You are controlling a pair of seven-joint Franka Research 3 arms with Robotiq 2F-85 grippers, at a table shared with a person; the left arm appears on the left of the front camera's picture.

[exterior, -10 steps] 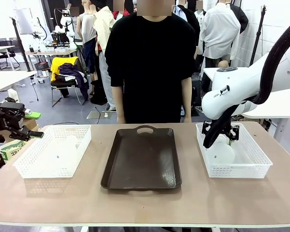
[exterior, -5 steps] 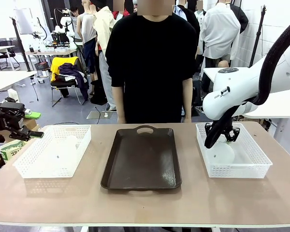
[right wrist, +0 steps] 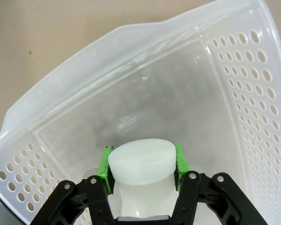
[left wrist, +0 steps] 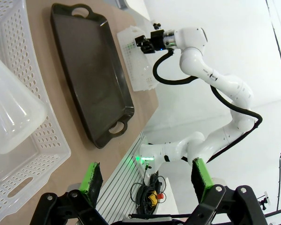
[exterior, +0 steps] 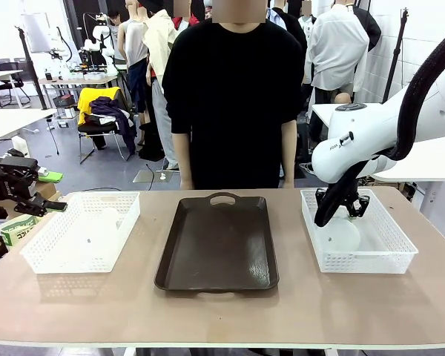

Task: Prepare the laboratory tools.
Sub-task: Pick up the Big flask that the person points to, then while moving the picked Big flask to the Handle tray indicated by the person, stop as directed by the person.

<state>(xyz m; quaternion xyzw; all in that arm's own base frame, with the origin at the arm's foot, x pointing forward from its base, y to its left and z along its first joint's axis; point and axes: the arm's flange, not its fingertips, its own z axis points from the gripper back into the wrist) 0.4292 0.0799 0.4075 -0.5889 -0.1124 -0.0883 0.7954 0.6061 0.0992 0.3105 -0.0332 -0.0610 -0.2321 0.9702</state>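
Front view: the tray [exterior: 219,245] on the table [exterior: 222,311] is bare. The left flask [exterior: 104,222] and right flask [exterior: 341,237] each sit in a basket, so I judge nothing is prepared yet and both moves remain. My right gripper [exterior: 344,211] is down inside the right basket [exterior: 371,263], at that flask's top.

Left wrist view: my left gripper [left wrist: 146,180] gapes wide and empty, apart from the left flask inside the left basket [left wrist: 42,93].

Right wrist view: my pads [right wrist: 104,164] are clamped on the right flask's neck, one on each side.
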